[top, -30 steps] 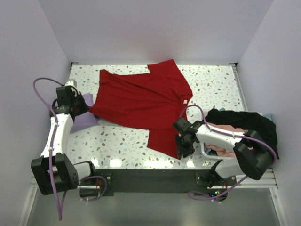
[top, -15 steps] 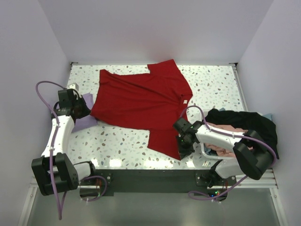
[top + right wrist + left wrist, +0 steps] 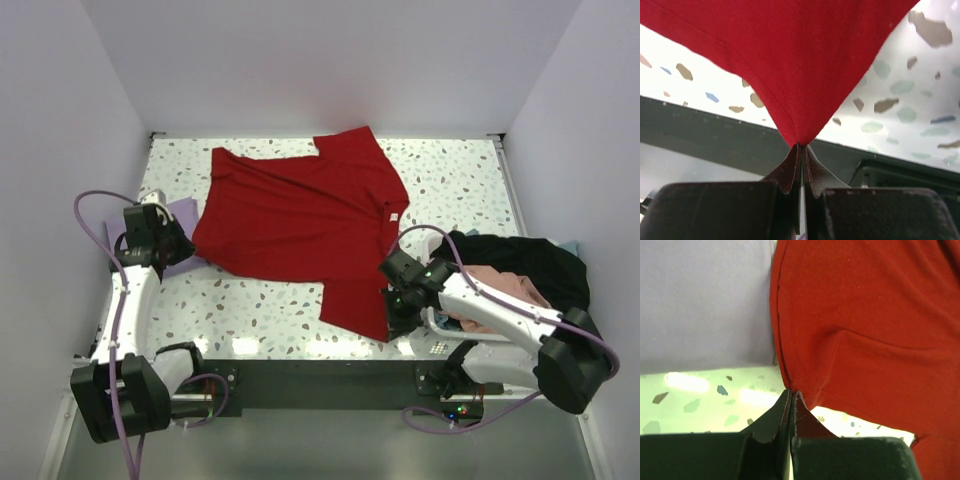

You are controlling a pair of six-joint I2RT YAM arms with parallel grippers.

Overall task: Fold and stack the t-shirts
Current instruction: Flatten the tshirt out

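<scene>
Swinging its elbow out to the right since a second ago, the right gripper [image 3: 392, 315] is now pinching the near corner of the red t-shirt [image 3: 300, 215], jaws pressed together on the hem. At left, the left gripper [image 3: 188, 243] is clamping the shirt's side edge, just beside the lavender t-shirt [image 3: 180, 215]. Most of the red shirt is lying spread across the middle of the speckled table [image 3: 450, 180].

Ahead of the left gripper [image 3: 791, 397], the red shirt [image 3: 870, 330] runs off the top and right edges, the lavender shirt [image 3: 705, 300] off the top and left. Behind the right gripper [image 3: 391, 325], the arm [image 3: 490, 310] hides part of the black shirt [image 3: 520, 258] and pink shirt [image 3: 505, 282].
</scene>
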